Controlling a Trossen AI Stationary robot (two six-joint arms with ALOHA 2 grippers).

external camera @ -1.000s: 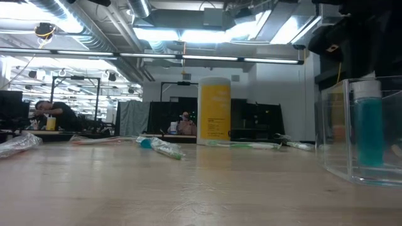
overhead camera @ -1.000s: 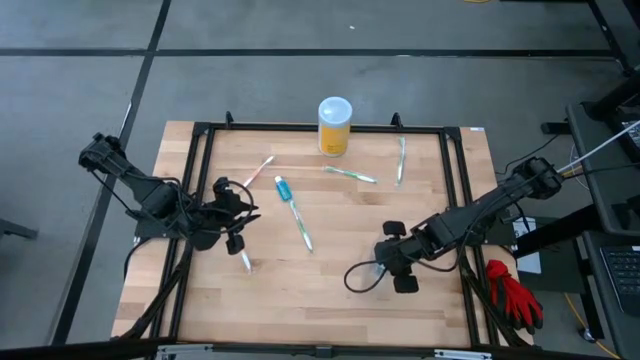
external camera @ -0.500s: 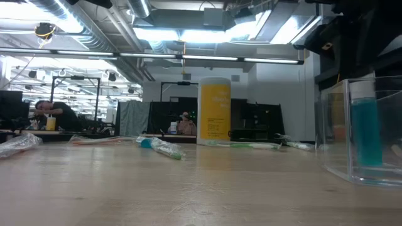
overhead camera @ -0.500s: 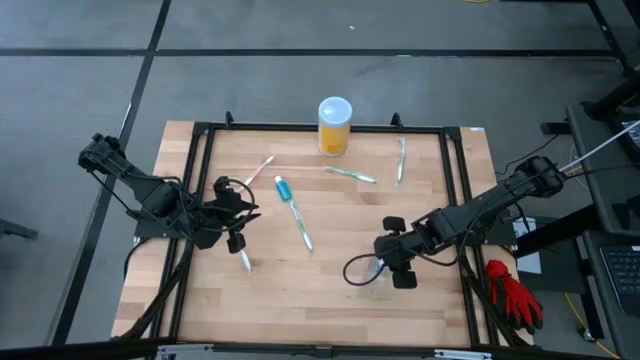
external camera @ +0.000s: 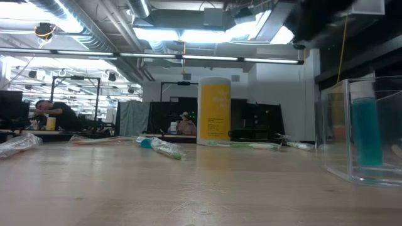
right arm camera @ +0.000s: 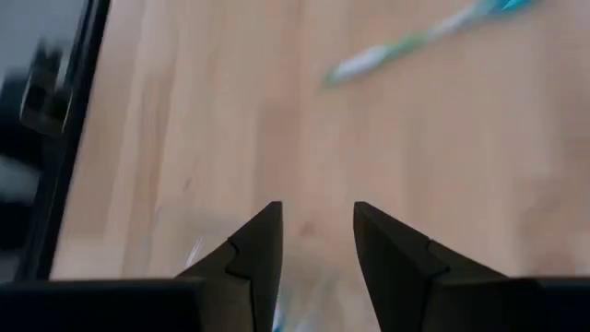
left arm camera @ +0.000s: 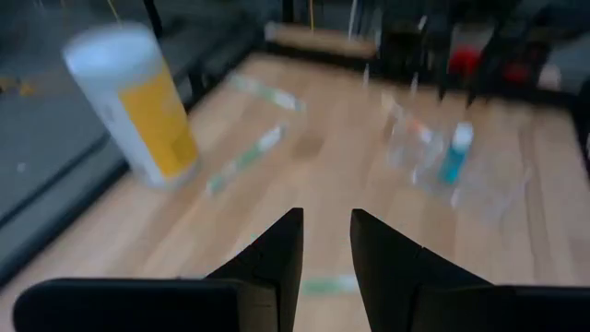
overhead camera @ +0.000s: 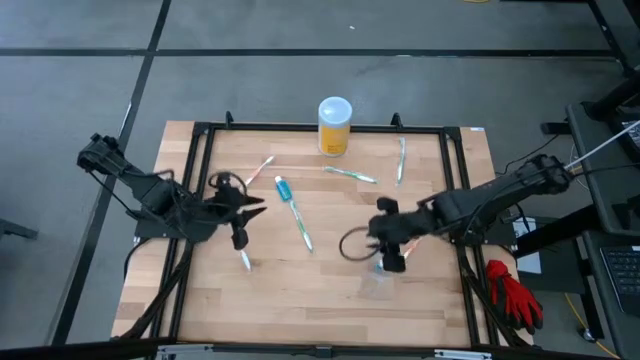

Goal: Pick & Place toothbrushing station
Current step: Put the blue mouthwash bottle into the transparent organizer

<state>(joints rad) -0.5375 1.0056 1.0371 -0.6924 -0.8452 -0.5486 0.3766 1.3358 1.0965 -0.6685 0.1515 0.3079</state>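
A clear plastic cup [overhead camera: 378,287] stands on its base near the table's front right, also in the low view [external camera: 333,135]. A teal tube with a white cap [external camera: 367,129] stands upright inside it. My right gripper [overhead camera: 385,240] is open and empty, just far of the cup and above it. My left gripper [overhead camera: 250,212] is open and empty at the table's left. A white toothbrush [overhead camera: 245,262] lies flat just near of it. A teal-and-white toothbrush [overhead camera: 295,215], a pinkish one [overhead camera: 262,168] and two green ones [overhead camera: 350,175] [overhead camera: 401,160] lie flat on the wood.
A yellow jar with a white lid [overhead camera: 334,125] stands at the far edge's middle. A black frame [overhead camera: 200,180] runs around the wooden top. A red glove [overhead camera: 512,290] lies off the table's right side. People sit in the room behind [external camera: 56,113].
My right gripper has risen away from the cup and gone toward the far edge and a little left, still partly in the low view. The cup and the tube in it have stayed in place. My left gripper has shifted slightly.
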